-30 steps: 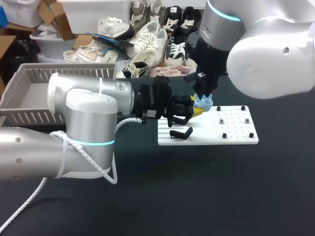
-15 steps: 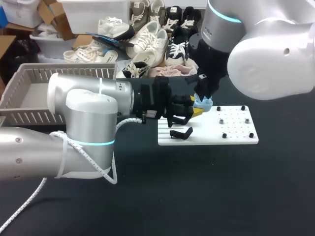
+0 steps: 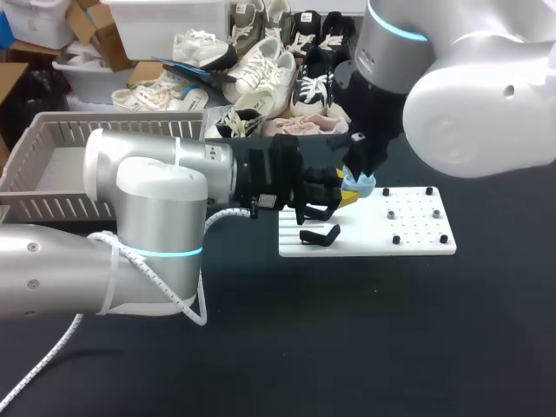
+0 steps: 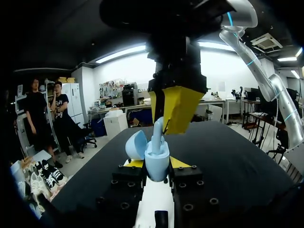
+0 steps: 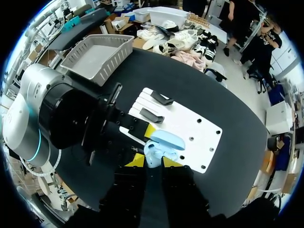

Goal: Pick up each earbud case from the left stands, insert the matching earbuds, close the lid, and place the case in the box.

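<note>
Our left arm (image 3: 156, 200) lies across the table's (image 3: 391, 347) left half, barring the way from the near edge to the basket (image 3: 52, 143) at the far-left corner. The left gripper (image 4: 156, 164), clamped on the open earbud case (image 3: 359, 182), fills the air over the white board's (image 3: 417, 239) far-left corner; the right gripper (image 5: 154, 161), pinching an earbud (image 4: 156, 133), closes that spot from above; black stands (image 3: 320, 234) crowd the board's left edge; we see open tabletop along the near edge and the near-right corner.
</note>
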`<state>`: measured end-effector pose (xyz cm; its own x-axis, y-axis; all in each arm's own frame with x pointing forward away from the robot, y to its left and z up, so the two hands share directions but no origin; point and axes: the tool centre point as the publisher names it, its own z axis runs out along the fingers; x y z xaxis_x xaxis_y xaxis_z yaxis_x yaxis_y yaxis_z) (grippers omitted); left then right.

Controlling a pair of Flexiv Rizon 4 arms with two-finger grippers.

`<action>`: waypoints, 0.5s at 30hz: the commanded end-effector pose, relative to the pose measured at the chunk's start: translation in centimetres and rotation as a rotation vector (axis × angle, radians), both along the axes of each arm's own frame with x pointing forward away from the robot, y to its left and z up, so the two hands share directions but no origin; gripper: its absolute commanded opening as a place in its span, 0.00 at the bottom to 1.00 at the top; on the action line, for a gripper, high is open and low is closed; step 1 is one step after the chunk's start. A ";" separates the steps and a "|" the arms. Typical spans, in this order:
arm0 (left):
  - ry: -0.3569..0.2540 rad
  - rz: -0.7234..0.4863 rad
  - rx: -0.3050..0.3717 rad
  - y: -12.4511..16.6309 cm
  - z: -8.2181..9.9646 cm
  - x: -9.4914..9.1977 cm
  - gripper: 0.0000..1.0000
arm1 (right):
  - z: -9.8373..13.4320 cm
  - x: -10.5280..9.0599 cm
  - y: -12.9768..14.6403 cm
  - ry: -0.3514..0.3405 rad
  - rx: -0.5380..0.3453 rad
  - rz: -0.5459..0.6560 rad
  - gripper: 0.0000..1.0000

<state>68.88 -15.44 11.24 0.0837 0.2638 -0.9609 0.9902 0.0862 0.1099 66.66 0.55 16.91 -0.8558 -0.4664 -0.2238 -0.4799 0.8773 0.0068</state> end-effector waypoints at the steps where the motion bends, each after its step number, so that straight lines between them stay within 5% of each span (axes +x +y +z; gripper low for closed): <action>1: -0.001 0.003 -0.002 0.0 0.0 -0.1 0.00 | -0.3 -0.2 -0.1 0.000 0.000 -0.004 0.00; 15: -0.001 0.003 -0.002 0.0 0.0 -0.1 0.00 | 0.1 0.0 -0.2 -0.005 -0.003 -0.012 0.00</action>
<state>68.87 -15.44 11.22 0.0835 0.2641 -0.9609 0.9902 0.0861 0.1098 66.82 0.45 16.74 -0.8606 -0.4582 -0.2225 -0.4708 0.8822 0.0043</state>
